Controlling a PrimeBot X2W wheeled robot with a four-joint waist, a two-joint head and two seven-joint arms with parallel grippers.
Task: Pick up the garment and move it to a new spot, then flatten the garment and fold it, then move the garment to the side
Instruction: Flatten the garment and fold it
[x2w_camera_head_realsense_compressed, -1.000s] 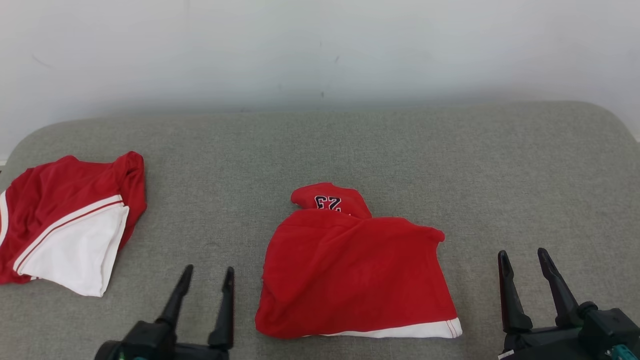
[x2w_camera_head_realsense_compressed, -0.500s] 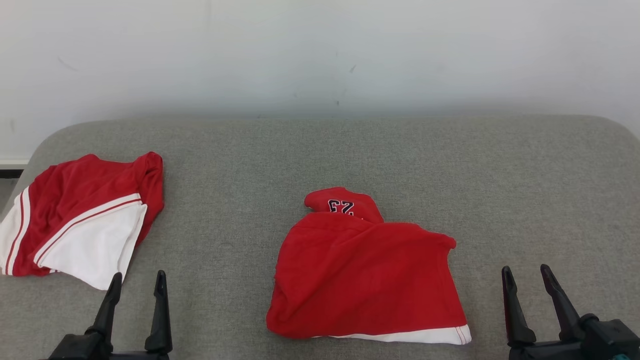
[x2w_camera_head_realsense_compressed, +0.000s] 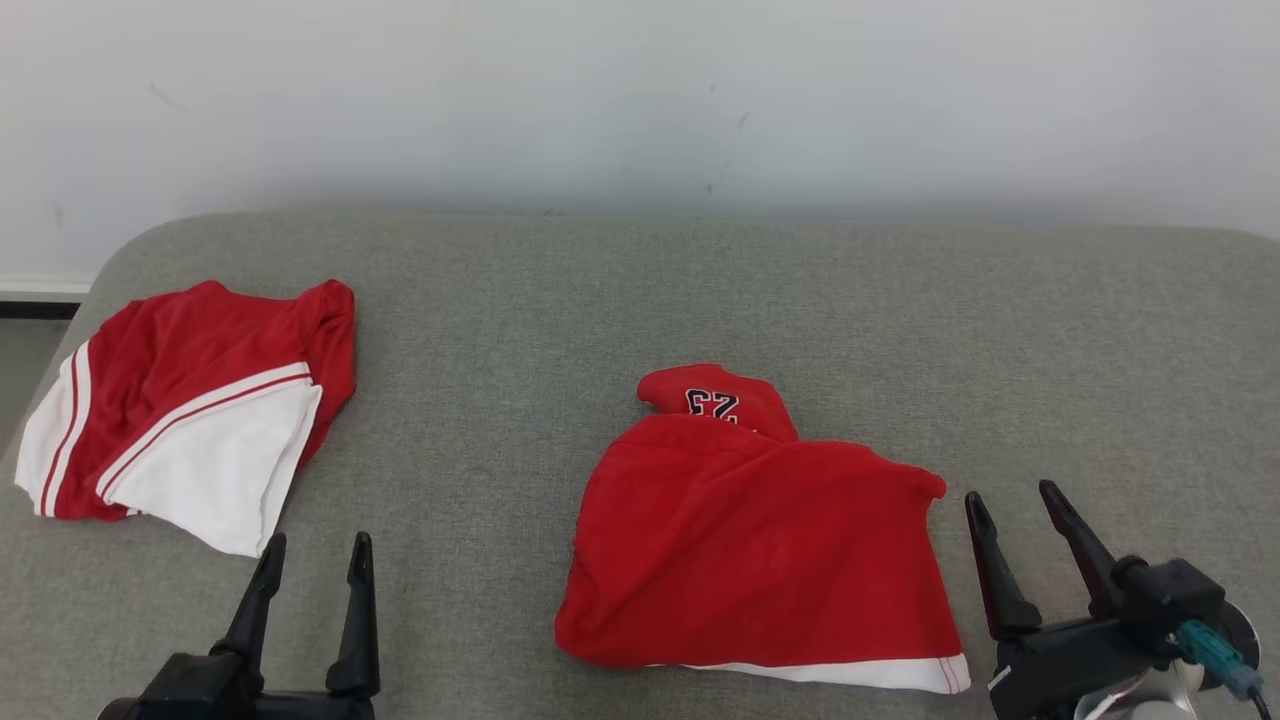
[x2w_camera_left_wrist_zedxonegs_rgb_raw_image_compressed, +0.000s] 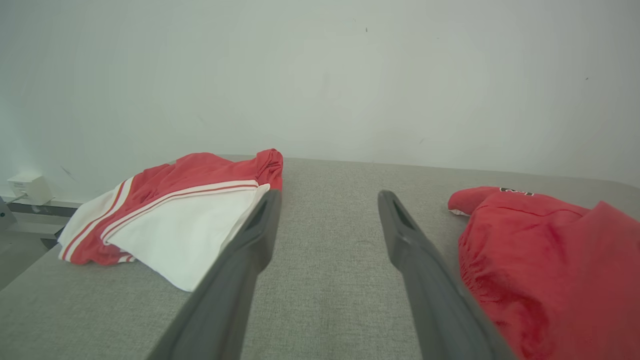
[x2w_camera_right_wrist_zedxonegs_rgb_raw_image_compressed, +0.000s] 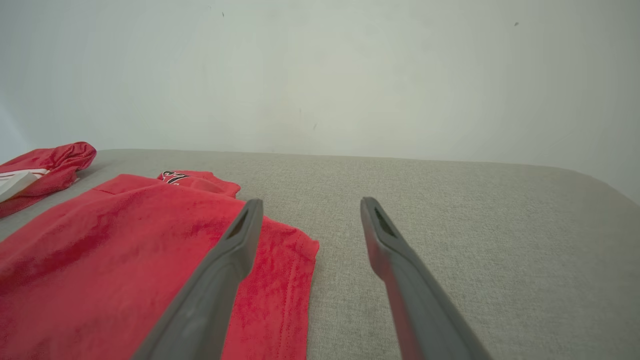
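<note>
While red garment (x2w_camera_head_realsense_compressed: 760, 560) lies between them, left jaws, right jaws gape wide, empty.

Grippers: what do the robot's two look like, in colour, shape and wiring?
Both the left gripper and the right gripper have two long, dark, tapering fingers on a black block. The wrist views show a slot near each tip. A teal plug with a thin cable sits by the right one's base.
</note>
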